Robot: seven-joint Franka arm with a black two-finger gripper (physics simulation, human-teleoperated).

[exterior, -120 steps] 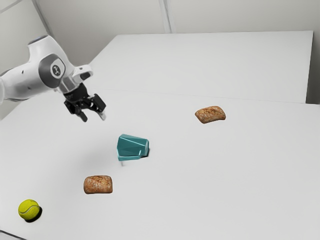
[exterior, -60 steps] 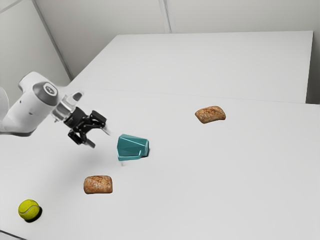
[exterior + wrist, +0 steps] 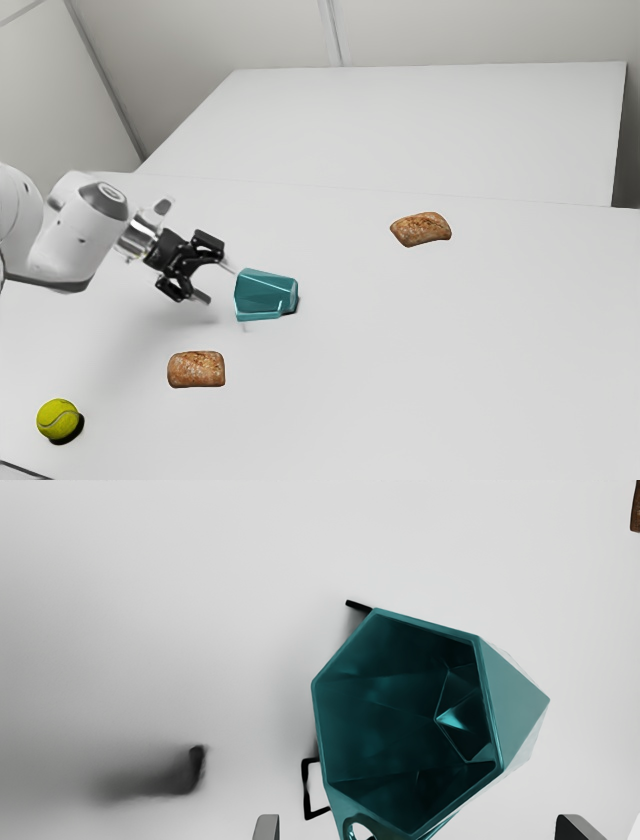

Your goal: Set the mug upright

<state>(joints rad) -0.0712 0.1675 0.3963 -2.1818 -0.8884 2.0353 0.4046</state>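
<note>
Your gripper (image 3: 219, 284) open, empty, near mug (image 3: 266, 294). Mug on its side, well in from bench (image 3: 450, 350) edge at exterior view's lower left. Mouth (image 3: 390, 700) faces your gripper, long axis running away.

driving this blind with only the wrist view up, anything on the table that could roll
Observer: Yes, a tennis ball, at the exterior view's lower left.

Operator: any food about

Observer: Two pieces of bread, one between ball and mug, the other off to the exterior view's right of the mug.

Operator: which side is the arm coming from

Observer: The arm comes in from the exterior view's left, with the pincer pointing toward the mug.
</note>
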